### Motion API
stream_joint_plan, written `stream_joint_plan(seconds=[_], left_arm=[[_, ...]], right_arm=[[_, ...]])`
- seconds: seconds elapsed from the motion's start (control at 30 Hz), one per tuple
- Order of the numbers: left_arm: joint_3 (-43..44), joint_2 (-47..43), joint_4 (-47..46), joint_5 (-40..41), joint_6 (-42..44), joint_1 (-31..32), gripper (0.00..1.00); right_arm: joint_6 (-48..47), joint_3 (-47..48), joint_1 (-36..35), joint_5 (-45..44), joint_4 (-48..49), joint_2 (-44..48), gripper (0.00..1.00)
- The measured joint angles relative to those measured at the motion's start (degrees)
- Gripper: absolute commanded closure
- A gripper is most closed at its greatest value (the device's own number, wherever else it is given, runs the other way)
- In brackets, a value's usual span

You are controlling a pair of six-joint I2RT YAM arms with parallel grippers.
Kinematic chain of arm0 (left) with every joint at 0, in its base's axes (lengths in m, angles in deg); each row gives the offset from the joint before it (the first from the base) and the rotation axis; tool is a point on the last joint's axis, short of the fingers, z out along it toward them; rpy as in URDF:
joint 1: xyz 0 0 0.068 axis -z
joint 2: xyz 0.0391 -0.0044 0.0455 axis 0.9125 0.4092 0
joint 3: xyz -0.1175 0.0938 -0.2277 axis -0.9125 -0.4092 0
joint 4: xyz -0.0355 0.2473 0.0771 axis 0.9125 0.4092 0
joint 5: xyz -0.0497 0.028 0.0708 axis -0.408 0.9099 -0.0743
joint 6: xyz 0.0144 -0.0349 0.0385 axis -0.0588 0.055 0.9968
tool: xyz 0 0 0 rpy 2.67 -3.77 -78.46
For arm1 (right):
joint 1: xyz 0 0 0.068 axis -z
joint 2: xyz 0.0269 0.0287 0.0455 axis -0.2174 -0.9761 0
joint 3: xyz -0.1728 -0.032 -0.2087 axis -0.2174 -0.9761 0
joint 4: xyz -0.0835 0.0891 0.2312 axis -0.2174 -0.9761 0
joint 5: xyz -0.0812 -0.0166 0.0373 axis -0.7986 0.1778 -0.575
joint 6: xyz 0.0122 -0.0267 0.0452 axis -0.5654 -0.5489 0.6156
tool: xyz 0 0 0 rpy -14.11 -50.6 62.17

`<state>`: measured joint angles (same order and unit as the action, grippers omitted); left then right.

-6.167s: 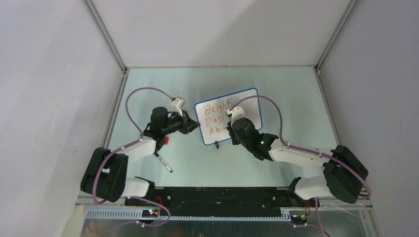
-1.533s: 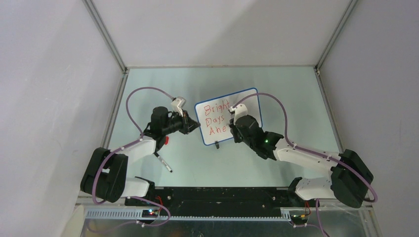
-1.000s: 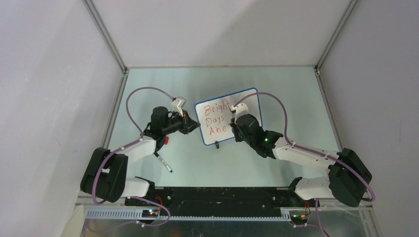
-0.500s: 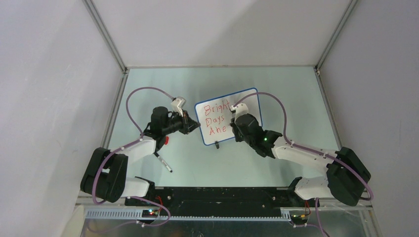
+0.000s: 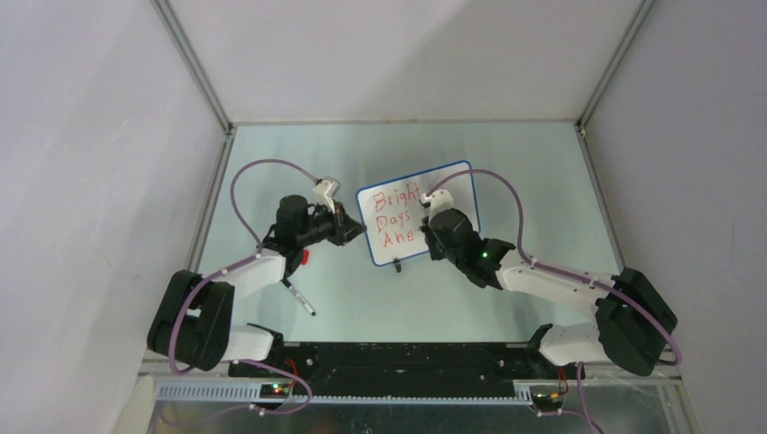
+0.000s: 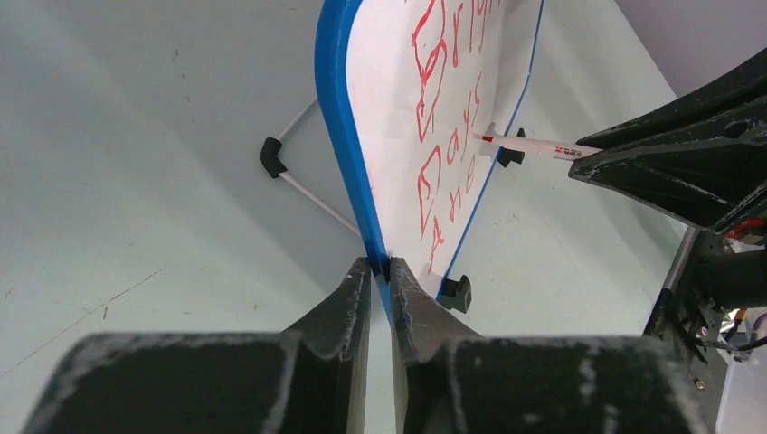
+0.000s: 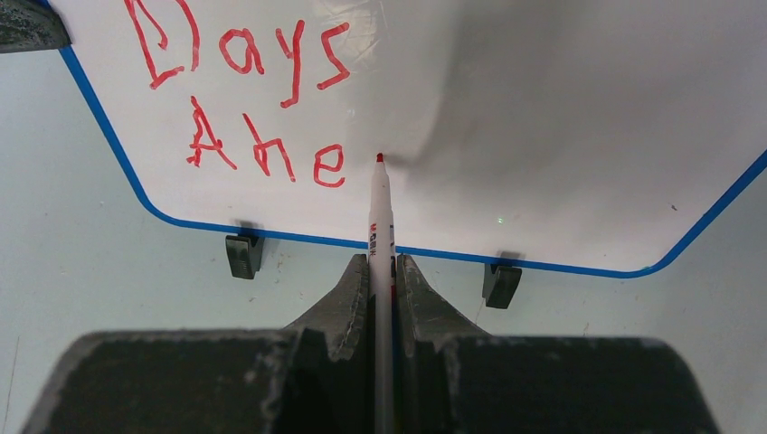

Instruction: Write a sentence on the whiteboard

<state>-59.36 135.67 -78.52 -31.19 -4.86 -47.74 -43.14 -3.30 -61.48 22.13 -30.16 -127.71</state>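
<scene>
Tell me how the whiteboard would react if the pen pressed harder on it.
The whiteboard probably tips easily: it stands on two small feet and a thin wire prop. It looks thin and light, so it would likely slide too. The left gripper pinching its blue edge probably steadies it against the pen in the right gripper.

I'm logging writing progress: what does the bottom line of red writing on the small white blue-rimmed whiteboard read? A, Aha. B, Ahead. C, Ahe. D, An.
C: in the right wrist view, the bottom line of the red handwritten sentence on the small white blue-rimmed whiteboard reads "Ahe", and the white red-tipped marker in the right pincer has its tip just past the e.
</scene>
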Motion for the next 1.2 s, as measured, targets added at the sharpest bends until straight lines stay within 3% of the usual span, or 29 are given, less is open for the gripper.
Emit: stream_joint_plan(seconds=[1.2], left_arm=[[0.00,-0.02,0.00,0.02,0.00,-0.02,0.86]], right_arm=[[-0.02,0.11,-0.07,2.56,-1.01,-0.39,1.00]])
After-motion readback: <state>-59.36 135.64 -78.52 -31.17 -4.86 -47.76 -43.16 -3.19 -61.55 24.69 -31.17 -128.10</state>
